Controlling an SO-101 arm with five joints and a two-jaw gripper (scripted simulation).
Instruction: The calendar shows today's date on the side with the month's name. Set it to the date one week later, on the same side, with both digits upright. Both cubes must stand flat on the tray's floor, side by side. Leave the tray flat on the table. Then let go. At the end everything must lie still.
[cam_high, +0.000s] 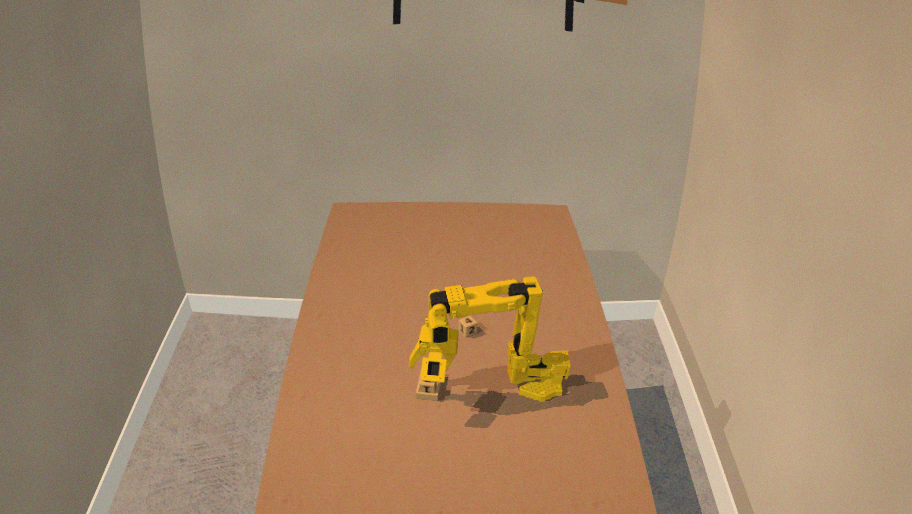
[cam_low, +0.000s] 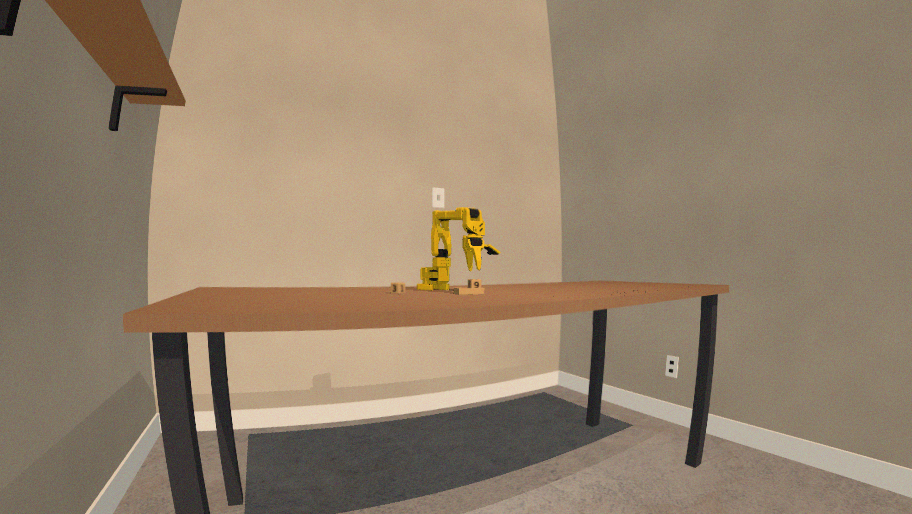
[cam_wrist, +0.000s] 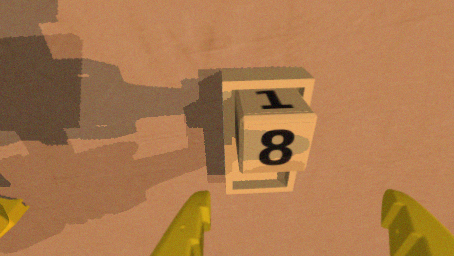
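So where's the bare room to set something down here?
Tabletop beyond the loose cube, toward the wall, and the stretch nearer the viewer than the tray. Crowded: around the tray, with a cube inside and the end effector above.

Tray (cam_high: 427, 397) (cam_low: 471, 291) (cam_wrist: 229, 186), cubes (cam_high: 468, 326) (cam_low: 474, 284) (cam_wrist: 276, 143): pale matt wood look; arm (cam_high: 488, 298) (cam_low: 441, 239): yellow plastic look.

1. In the wrist view's centre, most of the tray (cam_high: 419, 396) (cam_low: 469, 291) (cam_wrist: 259, 190) is blocked by a cube (cam_high: 431, 388) (cam_low: 474, 284) (cam_wrist: 275, 145); room is left at its lower end.
2. Right of that cube, finger clearance cannot be judged.
3. At the exterior view's centre, open air is left beneath the gripper (cam_high: 431, 365) (cam_low: 474, 269) (cam_wrist: 296, 194).
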